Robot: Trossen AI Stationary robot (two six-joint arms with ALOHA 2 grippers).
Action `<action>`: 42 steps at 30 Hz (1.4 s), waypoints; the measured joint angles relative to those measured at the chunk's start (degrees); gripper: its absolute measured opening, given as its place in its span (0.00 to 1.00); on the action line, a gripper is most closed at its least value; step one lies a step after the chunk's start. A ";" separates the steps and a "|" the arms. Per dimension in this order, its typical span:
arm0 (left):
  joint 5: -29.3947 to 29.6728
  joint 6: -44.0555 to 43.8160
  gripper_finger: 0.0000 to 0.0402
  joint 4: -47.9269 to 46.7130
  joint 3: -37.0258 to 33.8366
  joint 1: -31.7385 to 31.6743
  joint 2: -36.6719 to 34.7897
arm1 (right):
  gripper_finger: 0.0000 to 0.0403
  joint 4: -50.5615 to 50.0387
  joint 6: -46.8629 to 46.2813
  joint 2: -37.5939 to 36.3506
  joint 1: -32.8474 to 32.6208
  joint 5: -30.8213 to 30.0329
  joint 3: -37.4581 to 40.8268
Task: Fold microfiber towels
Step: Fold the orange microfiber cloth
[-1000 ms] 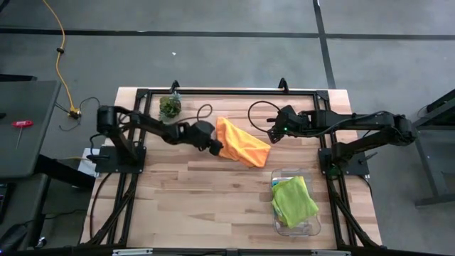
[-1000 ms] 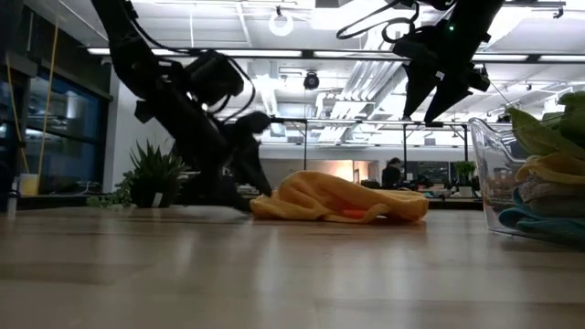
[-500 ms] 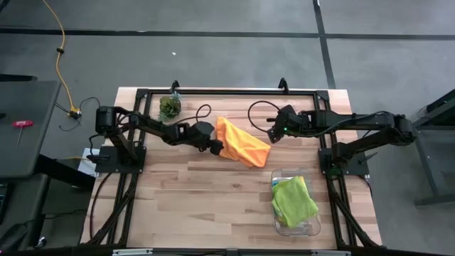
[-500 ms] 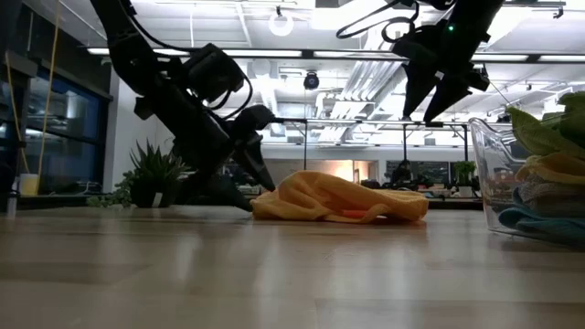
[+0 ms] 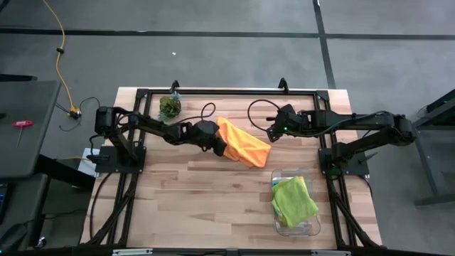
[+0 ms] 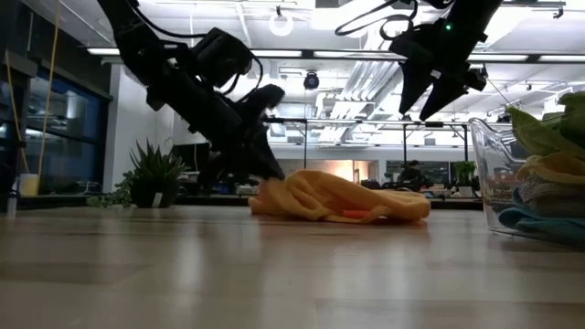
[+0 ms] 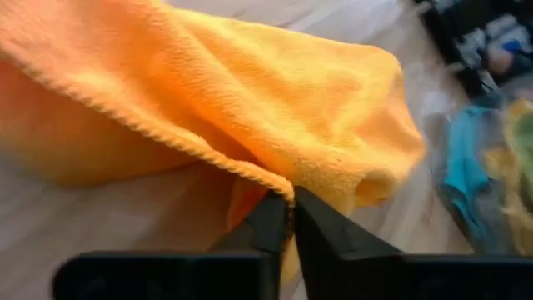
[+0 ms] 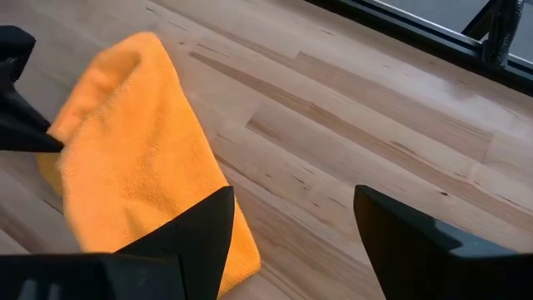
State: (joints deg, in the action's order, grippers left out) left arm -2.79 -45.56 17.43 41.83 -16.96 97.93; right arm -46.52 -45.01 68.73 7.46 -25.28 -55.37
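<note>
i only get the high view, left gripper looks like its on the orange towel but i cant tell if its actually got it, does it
Observer: Yes. In the left wrist view the left gripper is shut on the hemmed edge of the soft orange microfiber towel.
Operator: is the towel off the table
Observer: Mostly not. The low view shows the towel lying crumpled on the wooden table, raised only at the pinched end.
Operator: and the right one
Observer: The low view shows the right gripper hanging well above the towel, touching nothing; in the right wrist view its fingers are spread apart.
Operator: whats under the lime one in the bin
Observer: In the clear plastic bin, yellow and teal cloths lie below the lime green towel.
</note>
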 joint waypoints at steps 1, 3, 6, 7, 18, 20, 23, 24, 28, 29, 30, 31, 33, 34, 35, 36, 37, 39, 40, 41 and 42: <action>-1.49 0.45 0.02 -0.21 0.02 -0.65 -0.87 | 0.60 0.04 -0.05 0.00 0.00 0.00 0.00; -4.81 1.69 0.02 0.02 0.15 -2.37 -4.03 | 0.60 0.16 -0.07 0.00 0.00 0.00 0.00; -8.15 4.37 0.01 -2.32 0.19 -5.78 -11.35 | 0.60 0.60 -0.08 0.00 0.00 0.05 0.00; -8.54 5.47 0.01 -3.41 0.30 -7.10 -14.45 | 0.60 1.03 -0.02 0.00 0.00 0.17 0.00; -8.56 25.55 0.00 -30.79 19.03 -16.00 -28.68 | 0.60 15.12 7.24 0.00 0.00 5.40 0.00; -8.63 28.14 0.00 -33.87 21.61 -15.29 -26.90 | 0.60 18.07 9.32 0.00 0.00 6.35 0.00; -8.55 32.46 0.00 -39.05 23.33 -13.35 -23.27 | 0.60 20.61 10.54 0.00 0.00 6.91 0.00; -8.57 33.16 0.00 -40.32 23.51 -12.38 -21.95 | 0.60 20.74 10.53 0.00 0.00 6.91 0.00; -9.42 34.17 0.00 -44.36 23.54 -7.90 -14.81 | 0.60 20.91 10.55 0.00 0.00 6.98 0.00; -10.39 34.87 0.00 -44.72 23.54 -6.65 -12.78 | 0.60 20.85 10.55 0.00 0.00 7.05 0.00; -11.69 35.29 0.00 -44.74 23.54 -5.39 -10.68 | 0.60 20.74 10.55 0.00 0.00 7.06 0.00; -13.25 35.29 0.00 -44.69 23.54 -4.14 -8.59 | 0.60 20.70 10.55 0.00 0.00 7.06 0.00; -17.69 34.86 0.00 -44.71 23.54 -1.67 -4.74 | 0.60 20.70 10.55 0.00 0.00 7.06 0.00; -20.80 35.00 0.00 -44.78 23.54 -0.39 -3.02 | 0.60 20.70 10.55 0.00 0.01 7.06 0.00; -24.15 35.57 0.00 -45.33 23.55 0.66 -1.80 | 0.60 20.70 10.55 0.00 0.00 7.06 0.00; -27.20 36.57 0.00 -47.14 24.06 1.56 -0.79 | 0.60 20.70 10.55 0.00 0.00 7.06 0.00; -28.94 38.19 0.00 -49.73 25.28 2.36 0.19 | 0.60 20.70 10.57 0.00 0.00 7.06 0.00; -27.85 42.22 0.00 -57.01 28.81 3.87 1.47 | 0.60 20.67 10.91 0.00 0.00 7.08 0.00; -25.46 43.74 0.00 -60.50 30.87 4.22 1.94 | 0.60 20.67 11.15 0.00 0.01 7.06 0.00; -22.49 44.71 0.00 -62.69 32.97 4.29 2.20 | 0.60 20.67 11.72 0.00 0.01 7.06 0.00; -20.05 45.18 0.00 -63.58 34.76 4.11 2.25 | 0.60 20.67 12.17 0.00 0.00 7.07 0.00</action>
State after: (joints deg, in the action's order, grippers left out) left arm -22.84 -0.38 -46.15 76.58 -12.85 100.18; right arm -25.85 -32.84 68.73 7.46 -18.21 -55.37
